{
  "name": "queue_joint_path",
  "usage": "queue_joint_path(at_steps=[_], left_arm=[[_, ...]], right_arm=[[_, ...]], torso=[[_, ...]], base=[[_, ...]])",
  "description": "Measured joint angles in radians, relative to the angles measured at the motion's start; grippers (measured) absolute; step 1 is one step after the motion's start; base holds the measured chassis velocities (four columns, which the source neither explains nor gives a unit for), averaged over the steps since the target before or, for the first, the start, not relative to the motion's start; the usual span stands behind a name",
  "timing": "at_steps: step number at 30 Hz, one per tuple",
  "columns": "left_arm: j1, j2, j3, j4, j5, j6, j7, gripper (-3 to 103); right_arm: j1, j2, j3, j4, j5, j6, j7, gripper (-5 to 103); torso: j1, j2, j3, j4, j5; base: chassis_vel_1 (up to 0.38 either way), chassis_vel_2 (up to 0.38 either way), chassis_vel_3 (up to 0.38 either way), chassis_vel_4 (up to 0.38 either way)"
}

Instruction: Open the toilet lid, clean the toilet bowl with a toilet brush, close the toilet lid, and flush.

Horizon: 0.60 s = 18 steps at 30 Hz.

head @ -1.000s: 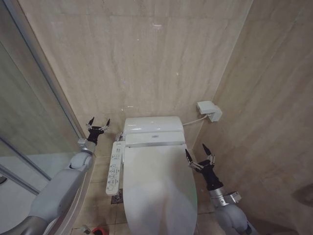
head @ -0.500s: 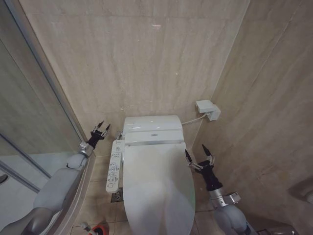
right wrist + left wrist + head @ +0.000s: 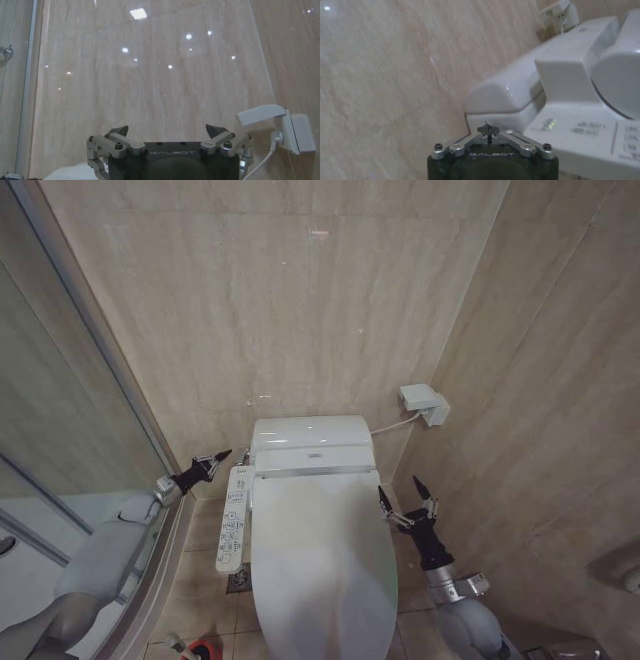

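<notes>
Right gripper (image 3: 407, 498) is held just beside the toilet's right edge, fingers spread wide, nothing gripped; in its wrist view the gripper (image 3: 169, 132) is aimed at the beige wall. Toilet lid (image 3: 322, 565) is seen shut, flat over the bowl: large, glossy white, oval, smooth top w/ soft reflections. At the frame's bottom, on the floor tiles, part of a red holder (image 3: 203, 650) is seen. Control panel (image 3: 234, 520) is fixed along the toilet's left side. Left gripper (image 3: 215, 460) is held near that panel's far end, fingertips drawn together, empty. Farther back, a white wall box (image 3: 424, 403) w/ cable is mounted.
</notes>
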Motion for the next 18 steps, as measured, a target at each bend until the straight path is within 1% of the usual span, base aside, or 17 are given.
queue_joint_path(at_steps=[9,18], left_arm=[[-0.010,-0.031,0.009,0.042,0.019,-0.003,-0.003,0],[-0.041,-0.051,0.034,0.088,0.022,-0.005,-0.002,0]], right_arm=[[0.000,0.002,-0.003,0.000,0.000,0.000,0.000,100],[-0.007,0.000,0.001,0.002,0.000,0.005,-0.002,100]], torso=[[0.000,0.000,0.000,-0.0004,0.0000],[0.000,0.000,0.000,-0.0002,0.0001]], base=[[0.000,0.000,0.000,0.000],[0.000,0.000,0.000,0.000]])
